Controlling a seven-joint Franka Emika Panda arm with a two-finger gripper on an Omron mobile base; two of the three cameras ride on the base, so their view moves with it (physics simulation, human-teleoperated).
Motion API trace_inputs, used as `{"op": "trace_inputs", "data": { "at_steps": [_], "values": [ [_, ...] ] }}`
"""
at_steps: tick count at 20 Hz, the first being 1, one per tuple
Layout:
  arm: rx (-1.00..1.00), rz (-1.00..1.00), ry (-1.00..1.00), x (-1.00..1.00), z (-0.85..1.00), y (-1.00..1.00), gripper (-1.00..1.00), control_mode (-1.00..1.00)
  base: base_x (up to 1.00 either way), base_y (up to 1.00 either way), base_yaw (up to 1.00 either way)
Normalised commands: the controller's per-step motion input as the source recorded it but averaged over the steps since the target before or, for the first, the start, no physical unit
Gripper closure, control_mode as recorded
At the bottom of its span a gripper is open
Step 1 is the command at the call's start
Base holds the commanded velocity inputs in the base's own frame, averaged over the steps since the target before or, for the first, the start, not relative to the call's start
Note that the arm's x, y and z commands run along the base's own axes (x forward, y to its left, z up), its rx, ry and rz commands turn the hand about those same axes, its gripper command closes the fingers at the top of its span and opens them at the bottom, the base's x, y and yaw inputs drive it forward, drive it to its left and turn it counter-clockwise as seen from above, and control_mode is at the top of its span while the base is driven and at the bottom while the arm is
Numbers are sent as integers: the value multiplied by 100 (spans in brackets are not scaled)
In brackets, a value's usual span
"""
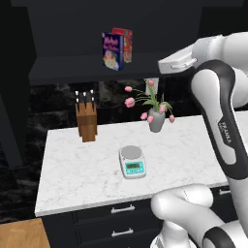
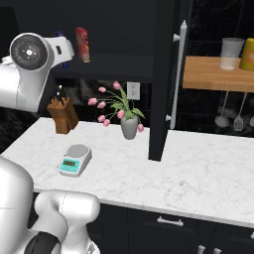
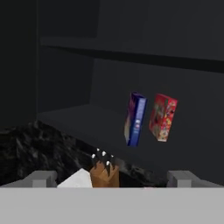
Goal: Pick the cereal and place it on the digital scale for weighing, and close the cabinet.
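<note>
The dark-blue cereal box [image 1: 112,51] stands upright on the shelf of the open black cabinet [image 1: 72,68], with the red box just behind it. In the hand view the cereal [image 3: 135,119] shows its narrow side, some way ahead of my gripper [image 3: 113,179]. The gripper's fingertips [image 3: 43,178] sit wide apart with nothing between them. In the left base view my gripper [image 1: 164,63] hangs at shelf height, right of the boxes. The digital scale [image 1: 132,162] lies bare on the marble counter [image 1: 72,174] below. The cabinet's right door [image 2: 163,79] stands open, edge-on, with its silver handle [image 2: 177,74].
A red cereal box [image 3: 162,117] stands beside the blue one. On the counter, a knife block [image 1: 86,121] is at back left and a vase of pink tulips [image 1: 156,116] behind the scale. Right of the door, a wooden shelf [image 2: 218,74] carries cups above hanging utensils.
</note>
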Motion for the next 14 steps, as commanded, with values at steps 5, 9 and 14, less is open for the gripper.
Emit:
{"op": "trace_inputs", "data": {
  "at_steps": [5,9,14],
  "values": [
    [0,0,0,50,0,34,-100,-100,0,0,0],
    [0,0,0,42,0,1,-100,-100,0,0,0],
    [0,0,0,41,0,0,-100,-100,0,0,0]
  ]
}}
